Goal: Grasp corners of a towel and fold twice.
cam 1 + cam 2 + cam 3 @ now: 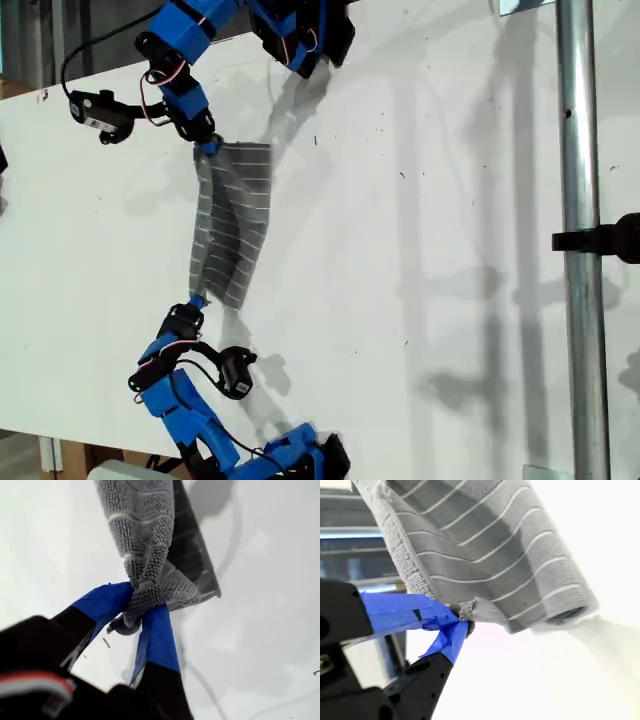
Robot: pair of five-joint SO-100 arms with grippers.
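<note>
The soft grey towel with thin pale stripes (235,220) hangs stretched between two blue arms over the white table (420,250). In the exterior view it is a little toward 9 o'clock from the middle. One arm reaches in from 12 o'clock and the other from 6 o'clock; I cannot say which one is which.

My first gripper (135,612) is closed on a bunched corner tip (145,595) of the cloth, with its blue jaws pressed on both sides of it. My second gripper (460,620) also pinches a corner tip (467,607), and the cloth curls over beyond it.

I judge that the two holds sit at opposite ends of one edge so that this edge stays tight and the rest can trail. The cloth looks already doubled and a bit twisted, so a fold seems to be under way. A weak pinch could let a corner slip.
</note>
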